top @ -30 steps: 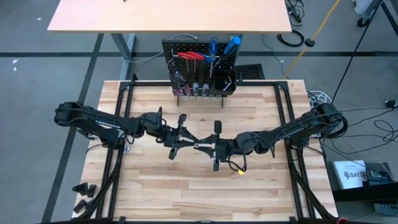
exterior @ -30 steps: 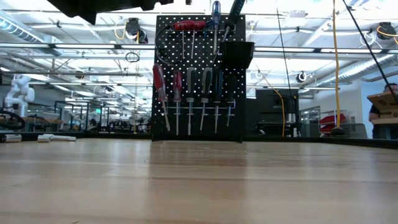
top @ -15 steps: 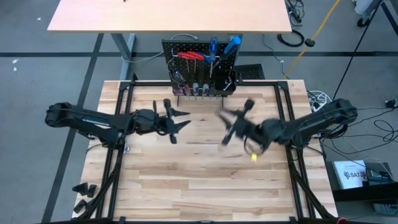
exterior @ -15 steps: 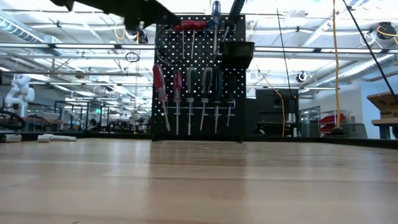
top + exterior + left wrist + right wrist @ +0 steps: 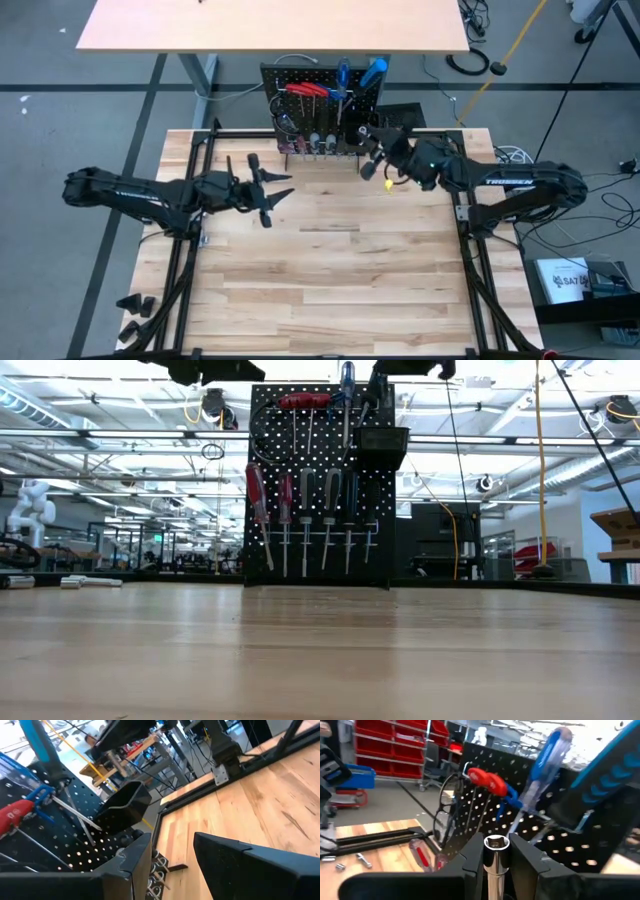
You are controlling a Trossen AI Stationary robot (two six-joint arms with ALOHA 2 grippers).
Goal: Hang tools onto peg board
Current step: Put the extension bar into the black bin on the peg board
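Fingers of the right gripper (image 5: 495,862) pinch a silver socket piece (image 5: 494,851) close by the peg board (image 5: 300,78), at the desk's (image 5: 330,270) twelve o'clock. Best lower it gently into the black bin (image 5: 360,128). Left gripper (image 5: 268,190) waits at nine o'clock, fingers spread, empty.

A second ago both arms were meeting over the middle of the bench, tool tips close together around a small silver piece. Now they are standing well apart. The right tool (image 5: 372,150) is reaching just in front of the peg board (image 5: 322,108), near its black bin (image 5: 362,132), and is carrying the silver socket (image 5: 495,856) pinched upright between its fingers. The left tool (image 5: 268,190) is sitting back over the left part of the bench, its fingers now spread and holding nothing.
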